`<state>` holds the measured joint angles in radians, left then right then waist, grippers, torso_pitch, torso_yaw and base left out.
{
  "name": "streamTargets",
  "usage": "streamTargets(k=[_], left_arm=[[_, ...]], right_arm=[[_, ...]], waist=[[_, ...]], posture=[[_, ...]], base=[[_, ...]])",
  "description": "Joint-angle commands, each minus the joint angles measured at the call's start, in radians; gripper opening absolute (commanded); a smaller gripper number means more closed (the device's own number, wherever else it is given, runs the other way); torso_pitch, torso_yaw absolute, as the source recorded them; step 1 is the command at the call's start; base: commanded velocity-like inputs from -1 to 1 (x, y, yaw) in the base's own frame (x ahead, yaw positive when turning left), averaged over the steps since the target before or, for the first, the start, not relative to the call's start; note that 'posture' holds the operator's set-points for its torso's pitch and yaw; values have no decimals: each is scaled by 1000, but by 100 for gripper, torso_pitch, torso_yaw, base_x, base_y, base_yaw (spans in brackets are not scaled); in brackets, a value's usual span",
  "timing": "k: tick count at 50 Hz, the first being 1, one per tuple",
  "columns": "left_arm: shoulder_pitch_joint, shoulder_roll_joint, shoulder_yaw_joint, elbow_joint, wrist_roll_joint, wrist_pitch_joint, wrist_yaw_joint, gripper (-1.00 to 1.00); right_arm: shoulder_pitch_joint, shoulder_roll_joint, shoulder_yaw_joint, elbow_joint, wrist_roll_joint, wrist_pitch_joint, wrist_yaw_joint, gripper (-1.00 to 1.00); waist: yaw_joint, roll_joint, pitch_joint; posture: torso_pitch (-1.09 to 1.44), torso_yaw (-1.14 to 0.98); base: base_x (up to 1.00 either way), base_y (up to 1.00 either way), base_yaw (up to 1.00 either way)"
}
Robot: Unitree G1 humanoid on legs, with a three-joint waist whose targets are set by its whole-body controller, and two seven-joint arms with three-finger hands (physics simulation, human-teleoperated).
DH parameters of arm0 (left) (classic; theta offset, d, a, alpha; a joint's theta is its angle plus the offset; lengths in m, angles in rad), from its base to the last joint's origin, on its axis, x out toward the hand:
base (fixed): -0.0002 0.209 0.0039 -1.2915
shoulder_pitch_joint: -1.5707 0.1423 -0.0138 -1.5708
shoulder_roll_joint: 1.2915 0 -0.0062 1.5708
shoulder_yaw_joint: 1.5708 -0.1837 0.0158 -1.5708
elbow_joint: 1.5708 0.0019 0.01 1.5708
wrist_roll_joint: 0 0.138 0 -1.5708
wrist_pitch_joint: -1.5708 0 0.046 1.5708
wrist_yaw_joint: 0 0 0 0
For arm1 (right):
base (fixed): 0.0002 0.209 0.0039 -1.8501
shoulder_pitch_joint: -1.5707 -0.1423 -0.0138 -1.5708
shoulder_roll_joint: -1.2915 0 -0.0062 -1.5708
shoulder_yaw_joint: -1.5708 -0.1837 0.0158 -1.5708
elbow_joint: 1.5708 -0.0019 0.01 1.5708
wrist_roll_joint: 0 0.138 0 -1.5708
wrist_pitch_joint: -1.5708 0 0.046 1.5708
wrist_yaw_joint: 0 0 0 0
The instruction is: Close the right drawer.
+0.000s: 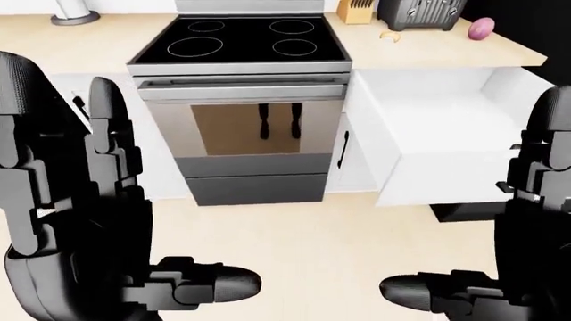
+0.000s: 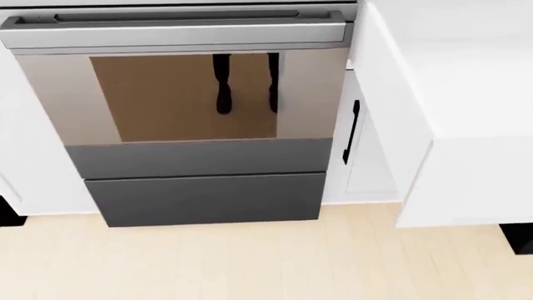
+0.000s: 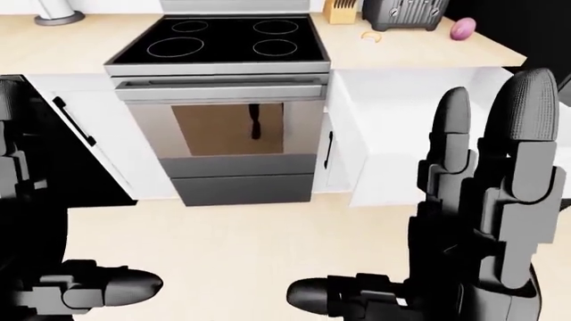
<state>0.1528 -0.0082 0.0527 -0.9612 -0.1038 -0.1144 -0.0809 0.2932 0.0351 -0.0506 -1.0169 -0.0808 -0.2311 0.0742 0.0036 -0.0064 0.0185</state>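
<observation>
I saw the right drawer (image 1: 446, 150) pulled out, beside the oven (image 1: 243, 130). The floor (image 1: 312, 247) under it was free, and my two open robot hands were apart from it.

Right drawer (image 3: 420, 127) is seen pulled out, white, to right of oven (image 3: 233, 127). Right hand (image 3: 473, 227) is raised at lower right, fingers straight & spread, thumb out to left. Left hand (image 3: 53, 267) is cut off at left edge. Toaster (image 3: 409, 13) & knife block (image 3: 342, 11) are set on counter (image 3: 420, 50).
</observation>
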Motion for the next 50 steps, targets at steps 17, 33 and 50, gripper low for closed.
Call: streamTargets(k=[17, 33, 50], left_arm=[[3, 2, -19, 0, 3, -31, -2, 100], [13, 1, -29, -3, 11, -35, -4, 100], [16, 2, -35, 5, 18, -48, -6, 100]], right_arm=[[1, 1, 0, 3, 42, -17, 14, 100], [8, 1, 1, 13, 41, -30, 18, 100], [11, 2, -3, 16, 48, -40, 20, 100]], waist=[[-13, 68, 20], [-26, -49, 18], [3, 62, 29]], posture=[[0, 0], [0, 0], [0, 0]], base=[[-10, 0, -44], [-14, 0, -53], [-4, 0, -41]])
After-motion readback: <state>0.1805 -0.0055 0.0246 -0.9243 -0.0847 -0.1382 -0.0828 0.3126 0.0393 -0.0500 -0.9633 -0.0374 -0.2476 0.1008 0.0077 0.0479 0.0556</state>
